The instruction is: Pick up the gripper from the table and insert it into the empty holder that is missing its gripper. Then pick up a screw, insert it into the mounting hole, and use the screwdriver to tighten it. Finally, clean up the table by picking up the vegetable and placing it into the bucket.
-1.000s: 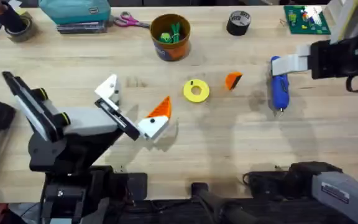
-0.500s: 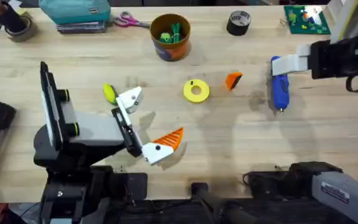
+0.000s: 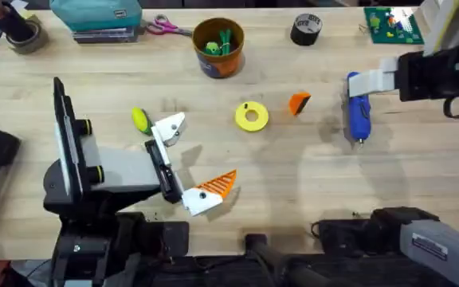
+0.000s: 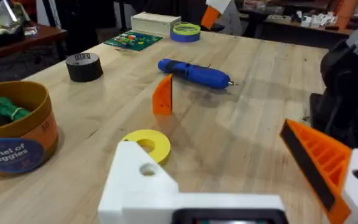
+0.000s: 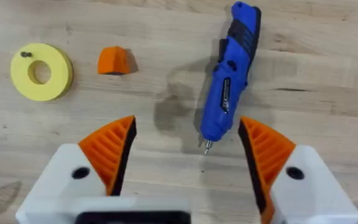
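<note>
Your left gripper (image 3: 183, 162) sits spread, one finger base (image 3: 168, 127) bare. The orange fingertip (image 3: 298, 103) waits at its two o'clock. Your right gripper (image 5: 185, 155) hangs spread over the screwdriver (image 5: 229, 78), probably staged for tightening.

My own right arm is covering the butt of the screwdriver (image 3: 359, 112) from overhead. The dark speck sitting on the yellow ring (image 5: 41, 71), beyond my right fingers, is staying too small to identify.

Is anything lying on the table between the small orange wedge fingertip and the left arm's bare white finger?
Yes. The yellow ring-shaped disc lies on the table between the orange wedge fingertip and the left gripper's bare white finger.
</note>
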Robot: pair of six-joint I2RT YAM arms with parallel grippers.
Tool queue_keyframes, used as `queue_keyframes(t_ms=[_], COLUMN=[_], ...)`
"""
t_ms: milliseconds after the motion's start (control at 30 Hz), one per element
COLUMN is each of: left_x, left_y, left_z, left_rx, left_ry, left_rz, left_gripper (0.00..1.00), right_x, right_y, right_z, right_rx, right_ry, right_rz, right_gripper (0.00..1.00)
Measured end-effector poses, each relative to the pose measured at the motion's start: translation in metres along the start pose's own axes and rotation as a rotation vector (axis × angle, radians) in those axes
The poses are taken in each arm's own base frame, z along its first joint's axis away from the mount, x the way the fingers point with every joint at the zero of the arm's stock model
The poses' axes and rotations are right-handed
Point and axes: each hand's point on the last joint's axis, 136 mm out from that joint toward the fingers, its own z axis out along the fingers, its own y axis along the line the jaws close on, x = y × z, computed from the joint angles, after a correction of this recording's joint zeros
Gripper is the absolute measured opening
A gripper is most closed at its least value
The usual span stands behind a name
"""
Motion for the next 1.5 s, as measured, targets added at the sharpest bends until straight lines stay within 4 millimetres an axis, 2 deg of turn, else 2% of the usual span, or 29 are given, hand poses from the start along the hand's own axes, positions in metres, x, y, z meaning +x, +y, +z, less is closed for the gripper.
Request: queue_keyframes(t_ms=[1233,1500], left_x=[0.0001,0.0], left_y=[-0.0006,-0.0006], left_z=[0.0,0.0], left_rx=[0.003,0.003], left_ry=[0.0,0.0], left_rz=[-0.001,-0.001], left_gripper=[0.986,0.985], right_x=[0.0,-0.0068], right_y=[0.0,0.0014], right_z=[0.0,-0.0001], right_rx=[0.0,-0.002], right_ry=[0.0,-0.027], right_rz=[0.0,-0.006], right_gripper=[0.996,0.995])
